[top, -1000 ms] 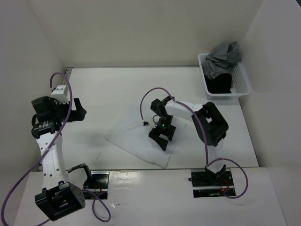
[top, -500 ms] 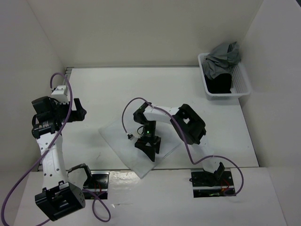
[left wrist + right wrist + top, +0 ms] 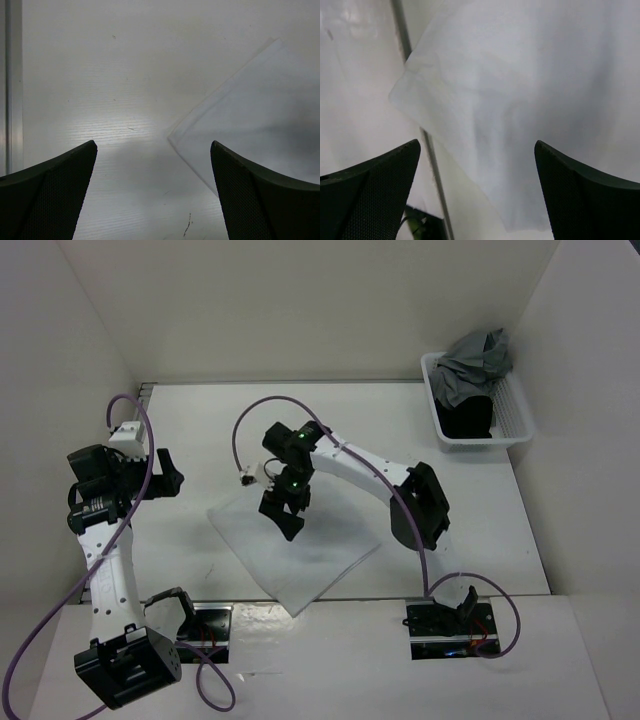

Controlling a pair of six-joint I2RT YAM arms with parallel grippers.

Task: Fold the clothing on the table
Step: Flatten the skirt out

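Plainly, both jaws were held wide open, empty. The clothing (image 3: 310, 565) seemed soft and light, best pinched at its corner left of centre.

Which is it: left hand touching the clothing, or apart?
Apart. The top view shows bare table between the open left hand and the clothing.

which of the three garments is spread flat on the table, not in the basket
The white clothing, lying flat on the table; the grey garment and black garment are in the basket.
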